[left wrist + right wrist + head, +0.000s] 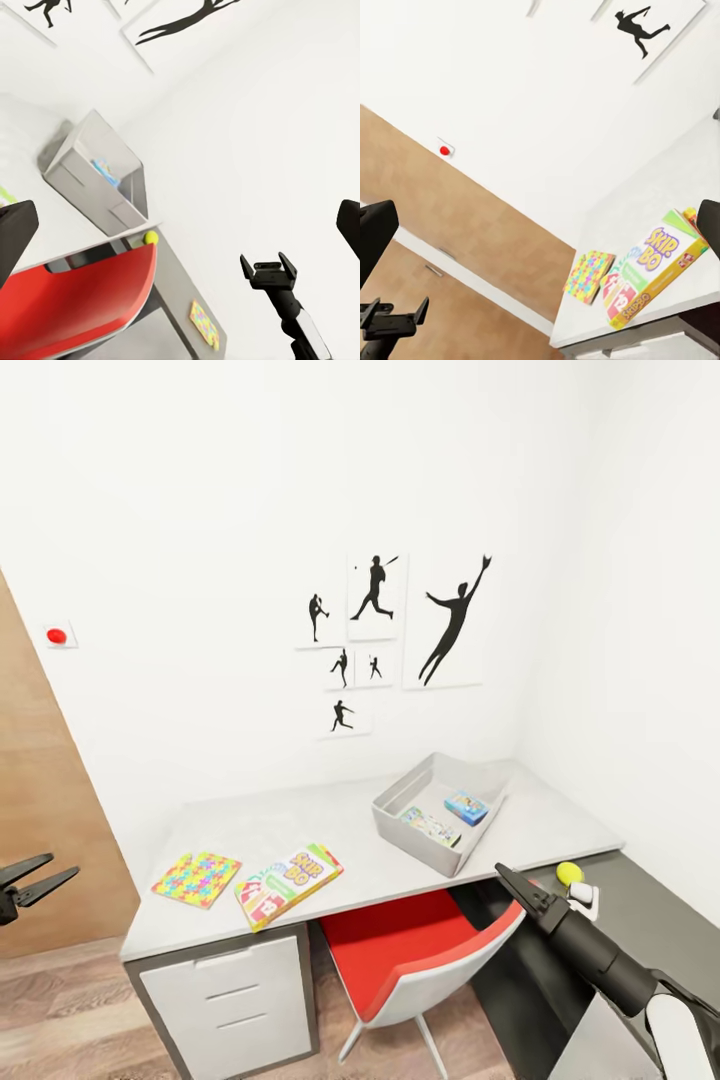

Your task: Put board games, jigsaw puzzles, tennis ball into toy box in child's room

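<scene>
The light grey toy box (398,825) stands on the pale table (300,825) at the right; inside it lie a small blue board game (466,807) and a pale printed one (430,826). The SKIP-BO board game (290,882) and a jigsaw puzzle (197,878) lie near the table's front left edge. On the dark lower section rests the tennis ball (569,873), well beyond my right gripper (503,872), which is open and holds nothing. Another jigsaw puzzle (204,324) lies on that lower section. My left gripper (62,866) hangs open left of the table, off its surface.
A red and white chair (420,955) is tucked under the table in front of the toy box. White drawers (230,990) sit below the table's left end. A wooden door (40,810) is at left, and baseball silhouette posters (400,630) hang above the table.
</scene>
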Motion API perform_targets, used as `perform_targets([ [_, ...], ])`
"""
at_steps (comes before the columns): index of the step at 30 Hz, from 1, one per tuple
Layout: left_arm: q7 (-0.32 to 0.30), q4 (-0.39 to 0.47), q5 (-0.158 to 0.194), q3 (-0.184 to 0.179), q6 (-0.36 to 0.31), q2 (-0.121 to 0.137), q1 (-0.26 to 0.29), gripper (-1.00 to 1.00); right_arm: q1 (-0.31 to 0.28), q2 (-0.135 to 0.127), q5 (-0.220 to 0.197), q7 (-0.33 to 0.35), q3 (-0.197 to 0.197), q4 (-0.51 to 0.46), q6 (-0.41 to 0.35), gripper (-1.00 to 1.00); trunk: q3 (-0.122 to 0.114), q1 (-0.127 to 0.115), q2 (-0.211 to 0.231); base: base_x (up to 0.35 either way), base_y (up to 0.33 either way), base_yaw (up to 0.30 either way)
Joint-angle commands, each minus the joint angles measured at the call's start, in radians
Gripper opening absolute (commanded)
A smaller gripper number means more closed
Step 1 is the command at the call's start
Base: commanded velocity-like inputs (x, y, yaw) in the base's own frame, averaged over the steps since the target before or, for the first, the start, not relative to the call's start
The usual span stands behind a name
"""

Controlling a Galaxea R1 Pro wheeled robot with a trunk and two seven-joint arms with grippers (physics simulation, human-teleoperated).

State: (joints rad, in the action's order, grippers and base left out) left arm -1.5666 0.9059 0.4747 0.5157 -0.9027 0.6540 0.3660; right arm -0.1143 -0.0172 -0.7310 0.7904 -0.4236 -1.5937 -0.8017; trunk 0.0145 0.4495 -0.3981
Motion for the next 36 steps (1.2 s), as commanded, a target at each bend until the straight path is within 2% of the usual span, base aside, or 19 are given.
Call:
perform_targets([
  [1, -0.004, 0.000, -0.001, 0.000, -0.010, 0.000, 0.001, 1.00, -0.001, 0.000, 0.000, 0.001, -0.001, 0.000, -0.005, 1.00, 0.003, 0.000, -0.002, -0.052, 0.177, 0.041],
  [36, -0.004, 0.000, -0.003, 0.000, -0.010, -0.005, 0.001, 1.00, -0.001, -0.001, 0.005, 0.000, 0.000, 0.001, -0.004, 1.00, 0.060, 0.000, -0.002, -0.013, 0.270, 0.108],
])
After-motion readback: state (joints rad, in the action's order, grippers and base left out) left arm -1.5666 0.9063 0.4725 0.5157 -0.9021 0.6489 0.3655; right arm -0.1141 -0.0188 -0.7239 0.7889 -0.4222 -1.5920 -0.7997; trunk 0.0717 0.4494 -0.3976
